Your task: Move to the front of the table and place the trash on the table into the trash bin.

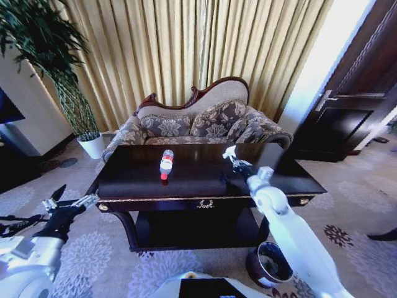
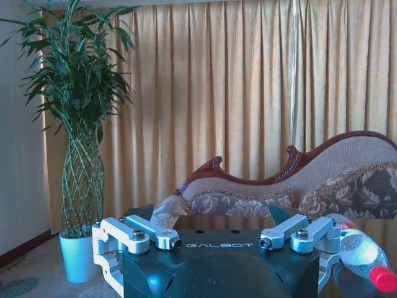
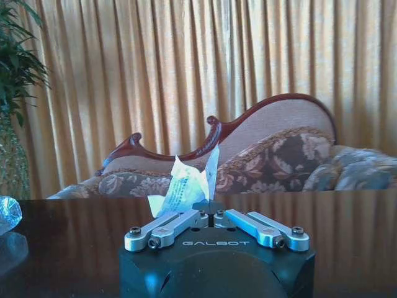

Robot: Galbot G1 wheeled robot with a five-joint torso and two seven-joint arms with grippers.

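Head view: large dark glossy wooden desk [image 1: 205, 180] is carrying a clear plastic bottle with red cap [image 1: 166, 164]; round dark trash bin [image 1: 270, 264] is standing below right. Right gripper [image 1: 231, 157] is pinching white crumpled paper [image 3: 186, 187] above the desk. Left gripper [image 1: 69, 199] is hovering spread, beside the desk's left end.

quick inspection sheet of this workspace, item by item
surface: dark glossy table, gold trim
job's things: plastic bottle lying on table; white crumpled paper pinched in right gripper; trash bin on floor at table's right front
clutter: nothing seen
grippers: right gripper shut on the paper above the tabletop; left gripper open, off table's left edge
cables: nothing seen
surroundings: sofa, curtains, potted plant, door
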